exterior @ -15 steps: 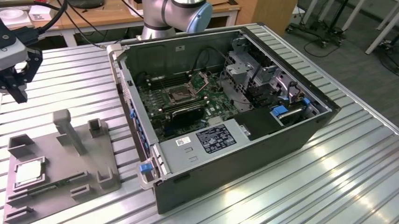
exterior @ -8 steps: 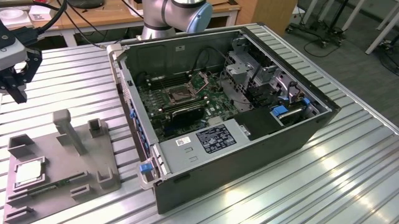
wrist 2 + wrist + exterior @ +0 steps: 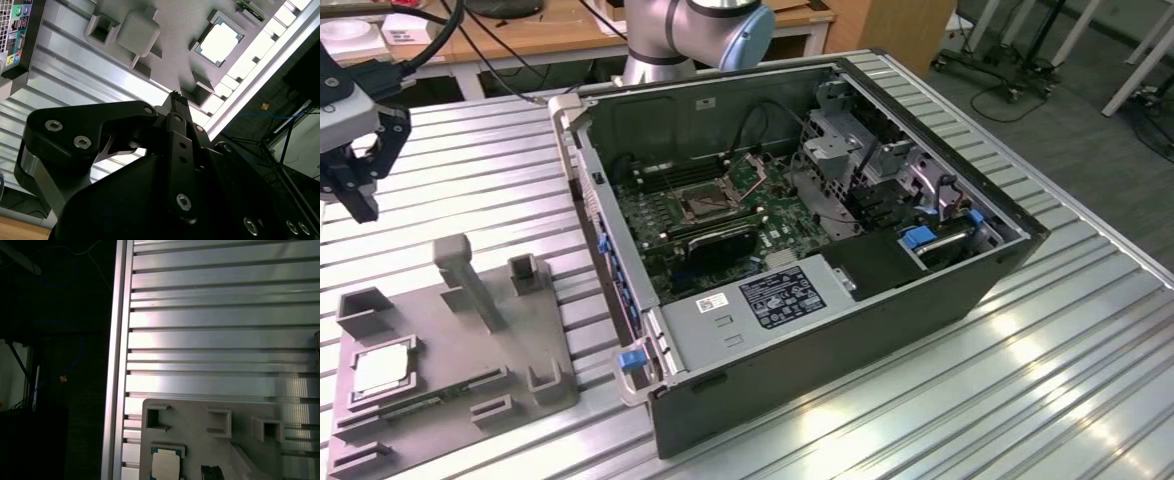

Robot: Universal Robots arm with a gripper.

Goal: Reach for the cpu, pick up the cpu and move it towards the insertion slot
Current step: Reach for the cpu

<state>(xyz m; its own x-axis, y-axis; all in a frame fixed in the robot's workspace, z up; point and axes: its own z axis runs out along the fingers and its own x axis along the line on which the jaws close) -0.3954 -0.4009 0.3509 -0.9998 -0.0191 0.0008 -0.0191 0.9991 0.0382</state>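
The cpu (image 3: pixel 380 370) lies flat in a square recess of a grey plastic fixture (image 3: pixel 467 345) at the exterior view's lower left, its pale metal face up. It also appears in both wrist views as the cpu (image 3: pixel 219 41) and the cpu (image 3: pixel 165 465). My gripper (image 3: pixel 358 200) hangs above the slatted table, well behind the fixture and apart from the cpu, and holds nothing that I can see. The gripper (image 3: pixel 176 97) points down towards the fixture's far edge. The insertion slot (image 3: pixel 700 205) sits on the motherboard inside the open computer case.
The open black computer case (image 3: pixel 854 260) lies on its side across the middle of the aluminium table (image 3: pixel 1041 400). A green memory stick (image 3: pixel 420 405) rests in the fixture beside the cpu. Upright grey posts (image 3: pixel 464 275) stand on the fixture. The table's edge (image 3: pixel 117 365) runs close by.
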